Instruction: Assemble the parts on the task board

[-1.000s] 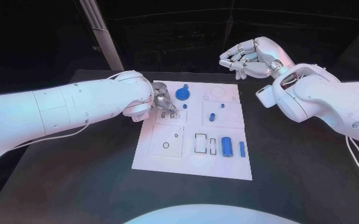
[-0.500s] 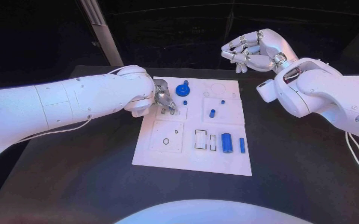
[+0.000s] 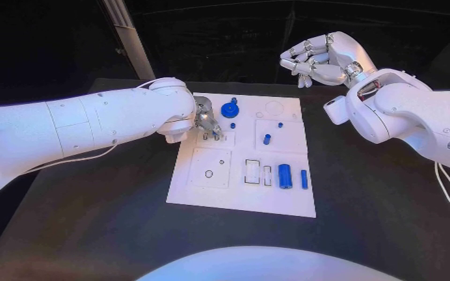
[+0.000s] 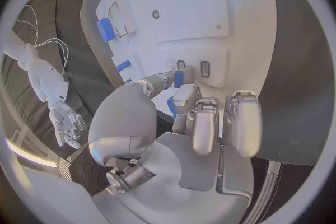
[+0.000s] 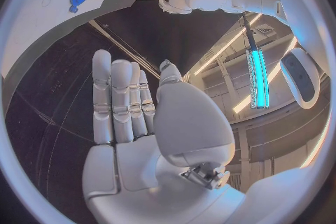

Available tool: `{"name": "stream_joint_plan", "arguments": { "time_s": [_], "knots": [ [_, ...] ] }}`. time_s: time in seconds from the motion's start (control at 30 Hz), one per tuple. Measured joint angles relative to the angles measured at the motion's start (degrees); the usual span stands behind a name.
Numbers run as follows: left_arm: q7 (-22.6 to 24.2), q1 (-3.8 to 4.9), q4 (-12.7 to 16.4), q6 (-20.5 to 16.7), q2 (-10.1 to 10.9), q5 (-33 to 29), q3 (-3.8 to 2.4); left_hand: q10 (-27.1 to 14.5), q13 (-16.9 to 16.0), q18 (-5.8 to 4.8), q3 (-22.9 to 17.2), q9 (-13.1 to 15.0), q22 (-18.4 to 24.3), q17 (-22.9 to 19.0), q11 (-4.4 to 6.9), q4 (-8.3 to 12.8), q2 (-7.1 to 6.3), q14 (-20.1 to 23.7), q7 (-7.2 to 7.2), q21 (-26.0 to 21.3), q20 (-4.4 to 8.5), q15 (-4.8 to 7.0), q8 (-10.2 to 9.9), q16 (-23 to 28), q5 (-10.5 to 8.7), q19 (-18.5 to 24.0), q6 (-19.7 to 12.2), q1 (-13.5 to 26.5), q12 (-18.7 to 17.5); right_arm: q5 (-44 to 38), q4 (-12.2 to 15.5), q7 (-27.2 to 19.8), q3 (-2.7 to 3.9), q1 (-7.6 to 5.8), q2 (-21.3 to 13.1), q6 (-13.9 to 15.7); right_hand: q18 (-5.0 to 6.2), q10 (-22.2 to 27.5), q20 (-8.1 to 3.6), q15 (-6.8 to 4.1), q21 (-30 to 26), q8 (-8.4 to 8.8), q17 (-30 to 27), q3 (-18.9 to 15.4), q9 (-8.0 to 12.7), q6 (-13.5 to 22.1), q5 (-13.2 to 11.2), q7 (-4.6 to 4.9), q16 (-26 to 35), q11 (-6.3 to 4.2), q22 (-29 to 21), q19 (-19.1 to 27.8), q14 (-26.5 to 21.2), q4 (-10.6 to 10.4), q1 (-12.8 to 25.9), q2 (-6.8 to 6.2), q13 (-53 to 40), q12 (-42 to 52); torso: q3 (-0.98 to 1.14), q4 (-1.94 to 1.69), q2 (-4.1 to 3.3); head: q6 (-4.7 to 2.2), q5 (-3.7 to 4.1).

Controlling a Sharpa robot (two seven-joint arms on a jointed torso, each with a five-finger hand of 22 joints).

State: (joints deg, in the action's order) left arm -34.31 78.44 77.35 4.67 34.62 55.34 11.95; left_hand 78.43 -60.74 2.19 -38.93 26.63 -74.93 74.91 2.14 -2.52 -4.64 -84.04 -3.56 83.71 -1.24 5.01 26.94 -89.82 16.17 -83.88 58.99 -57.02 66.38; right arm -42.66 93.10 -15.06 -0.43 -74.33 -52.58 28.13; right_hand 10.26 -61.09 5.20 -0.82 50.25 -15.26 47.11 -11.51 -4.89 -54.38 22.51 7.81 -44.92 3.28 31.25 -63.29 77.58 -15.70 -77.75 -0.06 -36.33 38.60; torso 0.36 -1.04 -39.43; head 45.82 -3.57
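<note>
Part (image 4: 178,79) half hidden by left hand (image 4: 203,117)

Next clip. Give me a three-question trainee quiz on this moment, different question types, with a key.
1. True or false: the right hand rests on the task board.
2. Which hand is over the board? A) left hand B) right hand C) both
3. Fill in: the large blue cylinder lies near the board's ____ edge, beside a thinner blue bar.

Key
1. False: it is raised beyond the table's far edge, holding nothing.
2. A: its fingers are at a small blue part.
3. Near.
</note>
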Motion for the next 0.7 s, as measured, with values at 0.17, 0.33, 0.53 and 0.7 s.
{"name": "stream_joint_plan", "arguments": {
  "time_s": [0.17, 0.33, 0.53, 0.7],
  "knots": [
    [-0.2, -0.04, 0.1, 0.7, 0.1, 0.0, 0.04, 0.0, -0.1, 0.0, -0.4, 0.0, 0.0, 0.0, -0.01, 0.4, 0.08, 0.0, 0.11, 0.0, 0.0, 0.0, 0.0, 0.0, 0.22, 0.0, 0.1, 0.5, 0.0, 0.0, -0.4, 0.1, 0.0, 0.0, 0.2, 0.0, 0.0, 0.0, 0.0, 0.0, -0.3, 0.0, -0.2, -0.2, 0.0, 0.0, 0.0, 0.0, 0.3, 0.0, -0.1, 0.0, 0.0, 0.0, 0.0, 0.0, 0.1, 0.0, 0.01, 0.0, 0.04, 0.2, 0.04],
    [-0.4, -0.08, 0.2, 1.2, 0.2, 0.0, 0.06, 0.3, -0.3, 0.0, -0.8, -0.1, 0.0, 0.0, 0.12, 0.8, 0.01, 0.0, 0.19, 0.0, 0.0, 0.0, 0.4, 0.0, 0.26, 0.0, 0.2, 1.4, 0.3, 0.0, -0.7, 0.3, 0.0, -0.01, 0.3, 0.0, 0.0, 0.0, 0.0, 0.0, -0.3, 0.0, -0.2, -0.3, 0.0, 0.0, 0.3, 0.0, 0.3, 0.0, -0.1, 0.0, 0.0, 0.0, 0.0, 0.0, 0.1, 0.0, 0.01, 0.0, 0.08, 0.21, -0.09],
    [-0.4, -0.14, 0.6, 1.2, 0.5, 0.0, 0.06, 0.4, -0.4, 0.0, -1.3, -0.2, 0.0, 0.0, 0.22, 0.9, 0.13, 0.0, -0.01, 0.0, 0.0, 0.0, 0.7, 0.0, 0.25, 0.0, 0.4, 1.9, 0.3, 0.1, -1.2, 0.5, 0.0, -0.01, 0.4, -0.1, 0.0, 0.0, 0.0, 0.0, -0.3, 0.0, -0.3, -0.3, 0.0, 0.0, 0.3, 0.0, 0.3, 0.0, -0.1, 0.0, 0.0, 0.0, 0.0, 0.0, 0.1, 0.0, -0.02, 0.0, 0.07, 0.29, -0.24],
    [-0.4, -0.13, 1.0, 1.3, 0.8, -0.1, 0.05, 0.4, -0.4, 0.0, -1.4, -0.2, 0.0, 0.0, 0.21, 0.9, 0.03, 0.0, -0.01, 0.2, 0.0, 0.0, 0.7, 0.0, 0.24, 0.0, 0.4, 2.2, 0.3, 0.1, -1.5, 0.6, 0.0, -0.01, 0.6, -0.1, 0.0, 0.0, 0.0, 0.0, -0.3, 0.0, -0.3, -0.3, 0.0, 0.0, 0.3, 0.0, 0.3, 0.0, -0.2, 0.0, 0.0, 0.0, 0.0, 0.0, 0.1, 0.0, -0.03, 0.0, 0.05, 0.3, -0.24]
  ]
}}
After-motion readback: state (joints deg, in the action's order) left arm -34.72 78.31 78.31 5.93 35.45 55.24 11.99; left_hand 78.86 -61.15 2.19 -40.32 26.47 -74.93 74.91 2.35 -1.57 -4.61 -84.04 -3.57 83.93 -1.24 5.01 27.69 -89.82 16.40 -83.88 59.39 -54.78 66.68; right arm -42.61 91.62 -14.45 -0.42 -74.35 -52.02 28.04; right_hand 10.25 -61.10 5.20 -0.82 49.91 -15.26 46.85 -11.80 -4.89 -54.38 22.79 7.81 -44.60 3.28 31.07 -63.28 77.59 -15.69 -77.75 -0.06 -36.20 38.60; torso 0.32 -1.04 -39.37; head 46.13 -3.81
